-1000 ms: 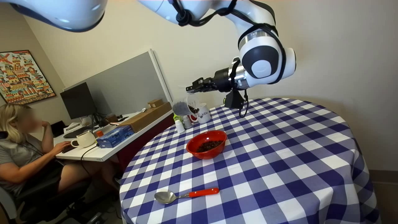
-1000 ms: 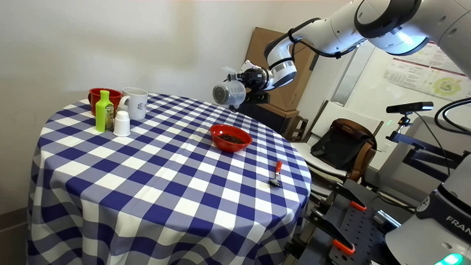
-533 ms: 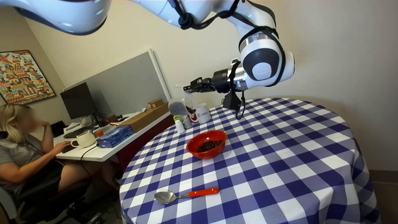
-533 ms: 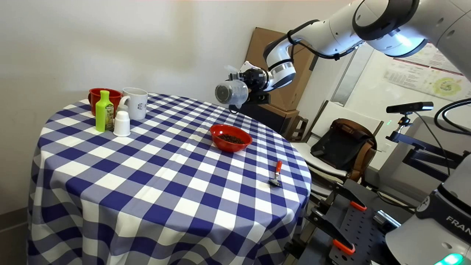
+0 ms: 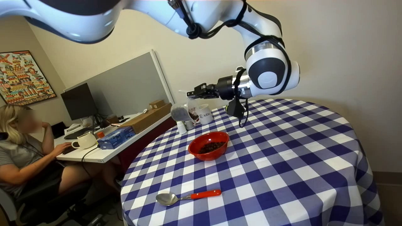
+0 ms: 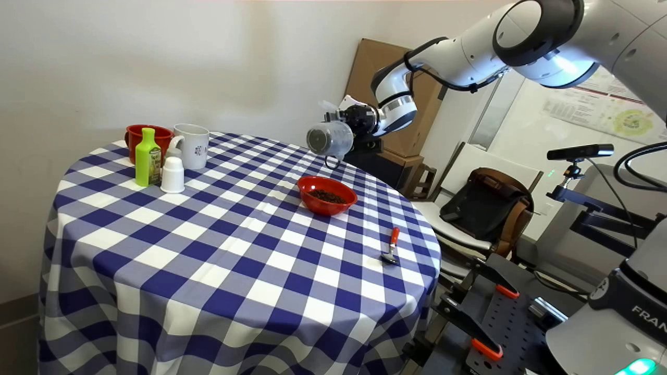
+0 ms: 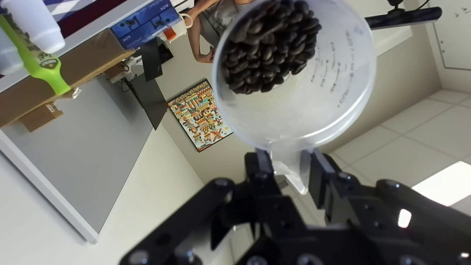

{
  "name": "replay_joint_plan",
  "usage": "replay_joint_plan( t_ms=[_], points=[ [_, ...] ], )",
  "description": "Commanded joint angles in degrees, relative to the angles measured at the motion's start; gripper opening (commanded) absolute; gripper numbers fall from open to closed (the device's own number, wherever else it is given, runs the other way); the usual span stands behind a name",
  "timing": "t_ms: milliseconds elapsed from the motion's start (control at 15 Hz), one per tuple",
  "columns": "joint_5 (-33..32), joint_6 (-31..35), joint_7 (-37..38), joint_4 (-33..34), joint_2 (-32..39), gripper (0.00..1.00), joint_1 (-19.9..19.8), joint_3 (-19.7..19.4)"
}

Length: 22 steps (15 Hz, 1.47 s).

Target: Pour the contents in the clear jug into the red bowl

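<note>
Jug [image 5: 182,112], tipped almost onto its side, raised off the counter [image 5: 282,157] just left of the frame's centre in an exterior view, apart from and to the upper left of the red bowl [image 5: 209,157]. Gripped by the handle in the clenched tool [image 7: 289,156], one finger to each side at the lower middle of the wrist view, probably to leave the wide mouth free for pouring. Holds plenty of dark beans [image 7: 268,51], gathered in the upper part of that upside-down view, hence on the low wall. No stream visible below the lip; seems to need a steeper tip, perhaps also a shift over the bowl, with exact alignment hard to judge. Inside the bowl, a dark heap [image 5: 212,147], suggesting a pour partly done. Bowl set in from the counter's edge, presumably for a margin around any spill. Spoon [image 5: 195,195] at lower middle, perhaps laid by for later. White mug [image 6: 195,151] and green bottle [image 6: 148,159] at upper left in an exterior view, likely parked away from the pour.
</note>
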Motion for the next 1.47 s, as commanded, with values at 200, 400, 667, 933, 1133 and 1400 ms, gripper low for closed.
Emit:
replay_joint_plan(
  t_ms=[200,400,667,933,1133,1400],
  points=[
    [1.17,-4.42,2.96,5.35,4.82,0.08,-0.22,-0.22],
    [1.63,-6.27,3.47,6.51,6.10,0.08,-0.67,0.20],
    [2.39,-8.28,3.79,7.95,7.47,0.08,-1.23,0.49],
    [4.04,-9.77,4.02,9.38,8.69,0.08,-1.70,0.72],
    [5.63,-11.19,4.75,10.39,9.54,0.08,-1.95,0.90],
    [7.11,-11.95,6.24,11.44,10.46,0.08,-1.94,0.77]
  ],
)
